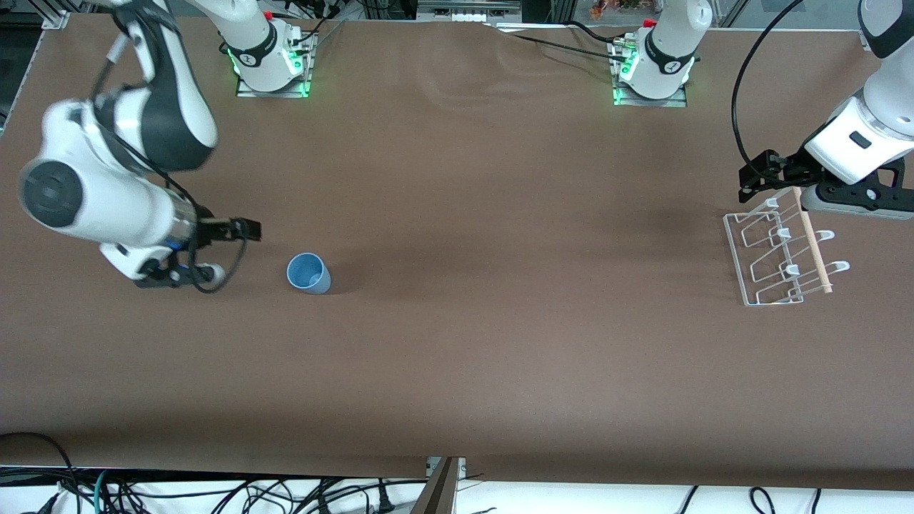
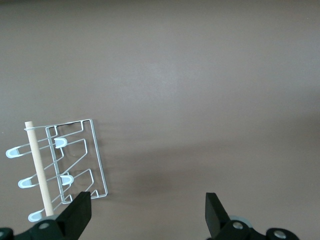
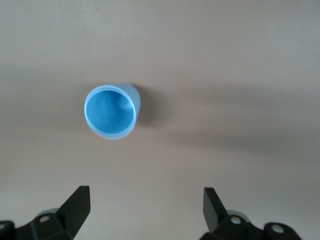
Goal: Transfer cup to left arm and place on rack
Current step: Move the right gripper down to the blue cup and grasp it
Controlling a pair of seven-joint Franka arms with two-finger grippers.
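Right arm's end of the surface (image 1: 457, 357): your right end effector (image 1: 246, 230) hangs released, fingers (image 3: 75, 202) spread wide, nothing between them. It is well above bare brown surface, pointing toward the cup (image 1: 308, 273).

The cup stands upright on the surface, mouth up, well below the right end effector's fingertips and apart from them. No contact. In the right wrist view the cup (image 3: 111, 111) shows its open blue interior, ahead of the spread fingers.

Middle of the surface: bare brown covering between cup and rack.

Left arm's end: the rack (image 1: 782, 253) lies on the surface, white wire loops with the wooden dowel (image 1: 812, 239) across it. Your left end effector (image 1: 757, 175) hovers by the rack's edge that is farther from the front camera, released, fingers (image 2: 80, 212) wide apart, gripping nothing. From the left wrist view the rack (image 2: 75, 160) lies ahead of one fingertip, well below it; there is no contact. The cup is well apart from this end effector.
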